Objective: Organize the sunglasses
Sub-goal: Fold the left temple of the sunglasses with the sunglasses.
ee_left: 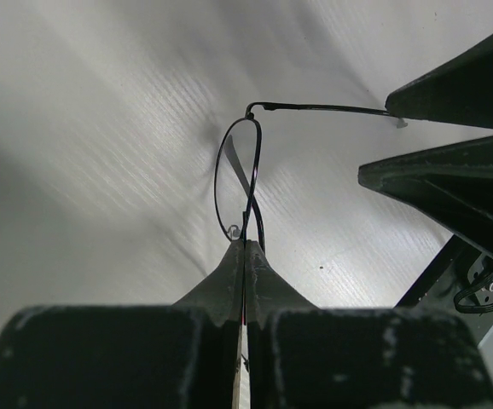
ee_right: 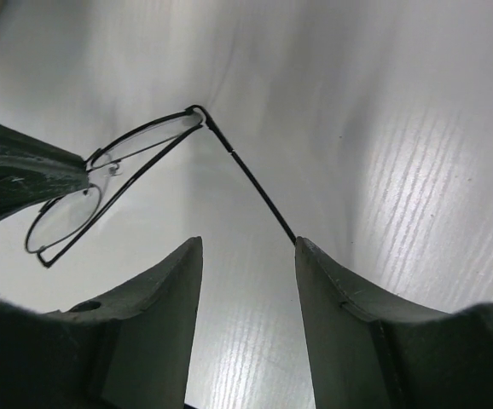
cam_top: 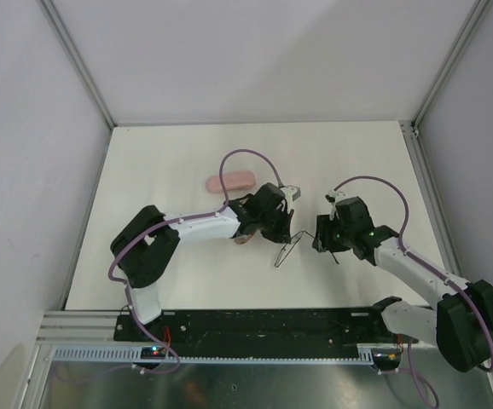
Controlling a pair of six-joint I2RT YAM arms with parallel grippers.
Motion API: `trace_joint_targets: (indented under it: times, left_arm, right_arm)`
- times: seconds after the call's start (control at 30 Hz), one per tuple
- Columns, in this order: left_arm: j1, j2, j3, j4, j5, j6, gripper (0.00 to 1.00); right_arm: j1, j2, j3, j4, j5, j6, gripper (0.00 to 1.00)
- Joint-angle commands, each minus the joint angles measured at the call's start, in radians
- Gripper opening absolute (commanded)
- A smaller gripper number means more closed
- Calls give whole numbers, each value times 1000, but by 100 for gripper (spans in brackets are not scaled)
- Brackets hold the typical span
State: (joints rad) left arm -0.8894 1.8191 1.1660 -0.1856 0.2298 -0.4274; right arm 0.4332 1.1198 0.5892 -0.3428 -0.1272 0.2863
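Left fingers (ee_left: pixel 217 290) pinch the wire glasses (ee_right: pixel 63 217) by the frame, over the bench (cam_top: pixel 187 281) between the arms, right fingers (ee_right: pixel 170 290) spread with one tip partway along the temple: push crooked and the temple could bend or the frame twist loose.

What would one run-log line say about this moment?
left gripper: shut on glasses at bridge | right gripper: open, temple middle at one finger

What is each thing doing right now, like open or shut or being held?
Wire glasses: held, one arm swung out.
Left tool: shut on the glasses' frame.
Right tool: open, the arm's middle at one finger.
Pink oblong thing: lying flat, untouched.
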Motion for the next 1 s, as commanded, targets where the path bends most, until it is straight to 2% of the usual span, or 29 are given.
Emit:
trace_joint_targets:
  times: [0.0,0.2,0.47,0.6,0.87,0.97]
  left_arm:
    - [2,-27,46,-1,3,37,0]
    - [1,-26,52,-2,9,40,0]
    - [1,-22,54,-4,13,43,0]
    - [1,-25,50,-3,11,40,0]
    - [-2,-21,50,-4,19,4,0]
    - [-11,-14,55,-3,24,-13,0]
  right_arm:
    - [14,12,40,11,73,-24,52]
    - [18,-35,44,23,76,-42,53]
    - [46,101,44,32,97,-27,50]
    - [68,138,44,54,97,-4,41]
    - [101,133,44,125,-32,122,12]
    - [122,139,43,168,-55,194,12]
